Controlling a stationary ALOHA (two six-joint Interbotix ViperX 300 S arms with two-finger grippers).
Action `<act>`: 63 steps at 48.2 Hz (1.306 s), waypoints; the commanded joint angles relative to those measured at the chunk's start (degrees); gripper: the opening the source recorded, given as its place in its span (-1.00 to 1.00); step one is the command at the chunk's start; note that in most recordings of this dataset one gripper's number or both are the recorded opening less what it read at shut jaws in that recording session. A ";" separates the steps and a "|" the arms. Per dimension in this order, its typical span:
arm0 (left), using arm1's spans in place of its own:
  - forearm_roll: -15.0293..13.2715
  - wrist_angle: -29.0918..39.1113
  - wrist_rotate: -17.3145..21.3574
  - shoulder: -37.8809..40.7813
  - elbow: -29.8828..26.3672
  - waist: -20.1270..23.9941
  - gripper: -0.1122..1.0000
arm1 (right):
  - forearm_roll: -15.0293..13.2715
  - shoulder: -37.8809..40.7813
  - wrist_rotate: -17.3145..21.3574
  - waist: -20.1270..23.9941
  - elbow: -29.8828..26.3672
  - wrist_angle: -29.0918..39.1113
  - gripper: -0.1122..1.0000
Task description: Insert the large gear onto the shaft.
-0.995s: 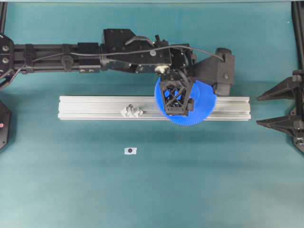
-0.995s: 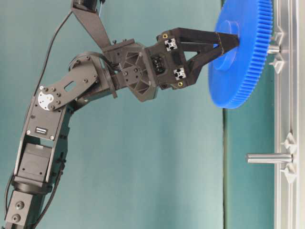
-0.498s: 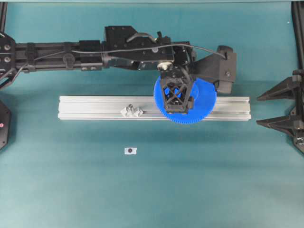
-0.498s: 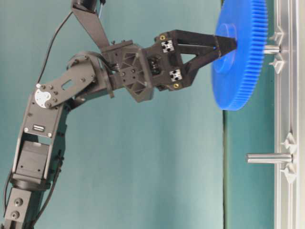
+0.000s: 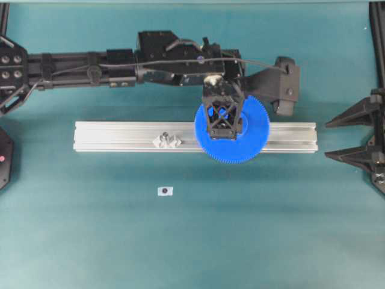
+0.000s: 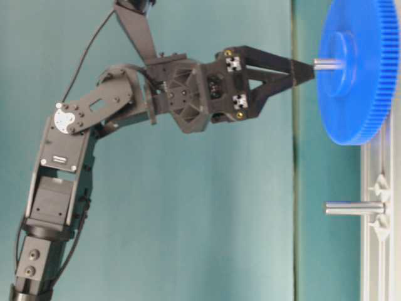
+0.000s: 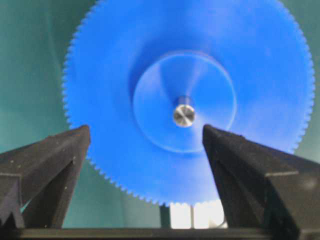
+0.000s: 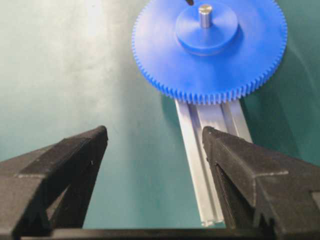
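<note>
Flanking seated large gear (image 5: 233, 129): second pin (image 6: 354, 207)

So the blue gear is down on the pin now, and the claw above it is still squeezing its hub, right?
Not quite. The large gear is on the shaft, but the left gripper is open and off the hub, as the table-level view shows.

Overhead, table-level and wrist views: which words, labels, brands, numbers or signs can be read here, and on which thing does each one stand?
None can be read.
White tag on the table: a dark spot on it, no legible text.
Small label on the left arm: too small and blurred to read.
Gear, shaft, rail, left gripper and right gripper: no writing visible.
</note>
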 commanded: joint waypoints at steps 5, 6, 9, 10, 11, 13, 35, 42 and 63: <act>0.26 -0.09 -0.18 -2.02 -2.11 -0.18 0.88 | 0.09 0.35 1.05 -0.09 -0.79 -0.44 0.70; 0.09 -0.09 -0.18 -2.02 -2.20 -0.18 0.88 | 0.09 0.35 1.05 0.00 -0.70 -0.44 0.70; 0.09 -0.18 -0.09 -2.02 -2.37 -0.18 0.88 | 0.00 0.35 1.05 -0.09 -0.79 -0.35 0.71; 0.09 -0.26 -0.09 -2.02 -2.46 -0.18 0.88 | 0.09 0.35 1.05 -0.09 -0.70 -0.44 0.70; 0.09 -0.18 -0.09 -2.02 -2.55 -0.18 0.88 | 0.00 0.35 1.05 -0.09 -0.79 -0.35 0.70; 0.09 0.00 0.00 -2.11 -2.64 -0.18 0.88 | 0.00 0.35 1.05 -0.09 -0.79 -0.35 0.70; 0.09 0.00 0.00 -10.20 4.83 -0.18 0.88 | -0.53 0.18 0.97 -0.09 -0.88 0.18 0.70; 0.09 -1.58 -0.18 -13.89 8.44 -0.35 0.88 | -1.85 -0.70 1.05 -0.53 -1.05 1.93 0.70; 0.26 -9.23 -3.25 -24.52 19.42 -0.26 0.86 | -1.93 -3.60 0.79 -10.11 -1.67 3.69 0.70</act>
